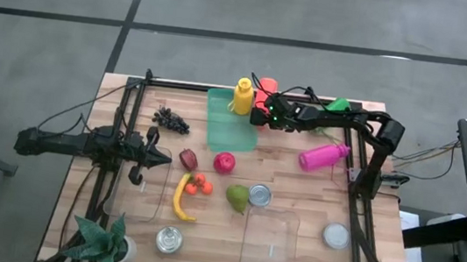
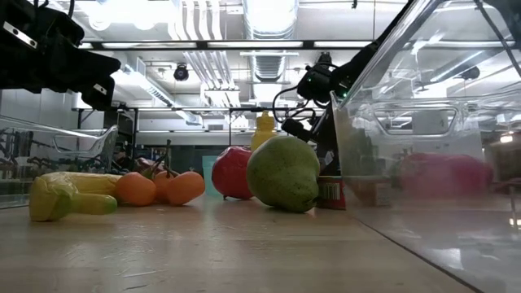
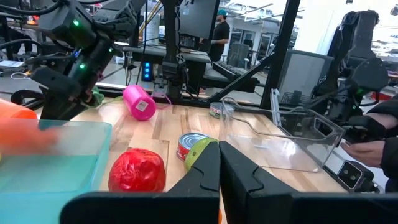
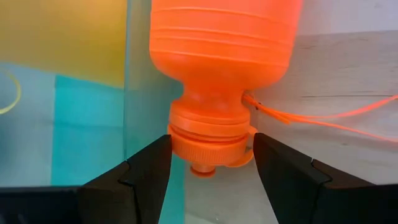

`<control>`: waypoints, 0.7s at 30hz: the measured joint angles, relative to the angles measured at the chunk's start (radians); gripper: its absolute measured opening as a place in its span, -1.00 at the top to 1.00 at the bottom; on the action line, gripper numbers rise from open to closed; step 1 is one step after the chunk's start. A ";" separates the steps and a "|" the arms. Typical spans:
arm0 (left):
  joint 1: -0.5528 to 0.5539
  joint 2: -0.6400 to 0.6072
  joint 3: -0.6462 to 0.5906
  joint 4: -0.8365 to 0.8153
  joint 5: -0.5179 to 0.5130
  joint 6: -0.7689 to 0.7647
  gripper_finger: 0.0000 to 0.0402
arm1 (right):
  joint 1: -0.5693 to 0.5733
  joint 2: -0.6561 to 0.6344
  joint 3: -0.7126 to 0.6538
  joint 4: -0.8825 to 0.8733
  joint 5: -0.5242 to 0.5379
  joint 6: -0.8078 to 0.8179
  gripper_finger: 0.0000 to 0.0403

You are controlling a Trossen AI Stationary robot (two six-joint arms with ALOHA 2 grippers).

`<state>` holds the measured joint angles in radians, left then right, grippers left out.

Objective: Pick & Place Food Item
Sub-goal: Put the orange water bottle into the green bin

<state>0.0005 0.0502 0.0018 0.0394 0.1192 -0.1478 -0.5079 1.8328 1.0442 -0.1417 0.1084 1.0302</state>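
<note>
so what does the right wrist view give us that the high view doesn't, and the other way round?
Right wrist only: the right gripper has its dark fingers either side of the ribbed cap of the orange plastic bottle, and a thin orange strand runs off from the neck.

High view only: the whole layout, with the pink plastic bottle, green pear, yellow banana and the left gripper shut, parked at the table's left.

Both: the translucent green tray beside the orange bottle.
</note>
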 joint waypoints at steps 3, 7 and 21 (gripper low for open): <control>0.000 0.000 0.000 0.000 0.000 0.000 1.00 | -0.001 0.000 -0.002 0.000 0.004 0.016 -0.10; 0.000 0.000 0.000 0.000 0.000 0.000 1.00 | -0.001 -0.001 -0.004 -0.004 0.004 0.028 -0.10; 0.000 0.000 0.000 0.000 0.000 0.000 1.00 | 0.000 -0.033 -0.007 -0.073 -0.007 0.029 -0.10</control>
<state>0.0005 0.0502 0.0018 0.0391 0.1192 -0.1478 -0.5083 1.7999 1.0374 -0.2150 0.1009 1.0587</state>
